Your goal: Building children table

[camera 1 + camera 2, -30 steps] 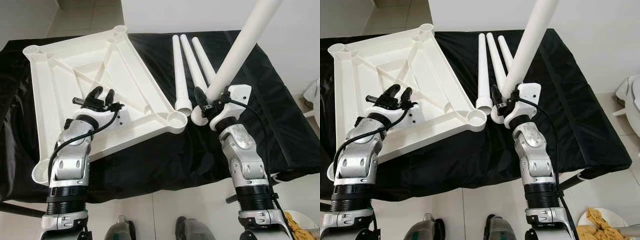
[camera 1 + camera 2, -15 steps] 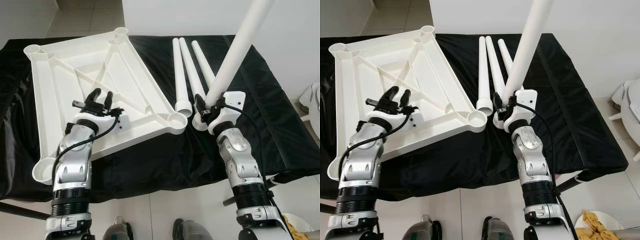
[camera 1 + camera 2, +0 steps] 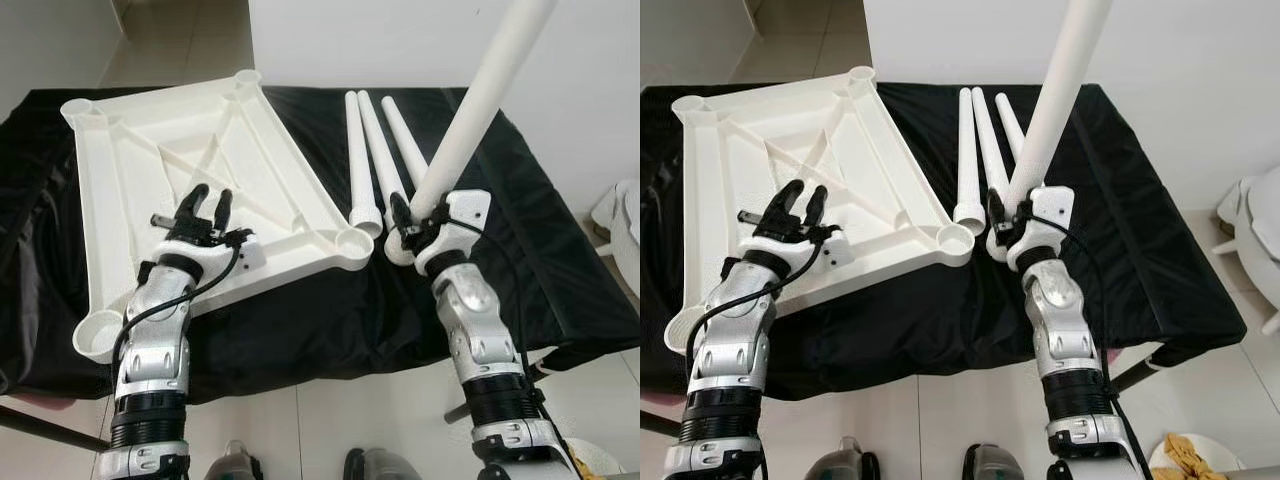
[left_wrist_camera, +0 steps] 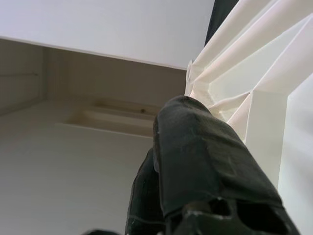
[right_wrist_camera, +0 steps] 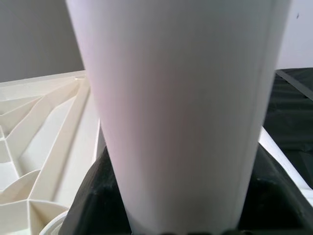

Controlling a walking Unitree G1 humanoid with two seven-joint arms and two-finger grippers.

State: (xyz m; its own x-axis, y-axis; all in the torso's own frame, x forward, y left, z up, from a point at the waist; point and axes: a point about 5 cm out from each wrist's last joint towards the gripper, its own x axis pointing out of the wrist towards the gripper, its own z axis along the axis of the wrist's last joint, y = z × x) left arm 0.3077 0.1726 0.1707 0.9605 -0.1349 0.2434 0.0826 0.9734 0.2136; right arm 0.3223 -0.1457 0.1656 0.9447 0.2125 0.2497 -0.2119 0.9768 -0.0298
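tabletop [image 3: 130, 190]: matt white ribbed plastic | legs [image 3: 362, 150]: smooth white plastic | cloth [image 3: 520, 230]: black, slightly shiny fabric | arms [image 3: 480, 330]: brushed silver metal

Our right gripper [image 3: 405, 215] clamps a raised leg [image 3: 470, 110] — three loose legs [image 3: 370, 150] lie just beyond it and the tabletop's corner socket [image 3: 352, 242] sits just to its left. Bare black cloth [image 3: 560, 230] to its right leaves room. Under our left gripper [image 3: 207, 203], ribs crowd the tabletop [image 3: 110, 180].
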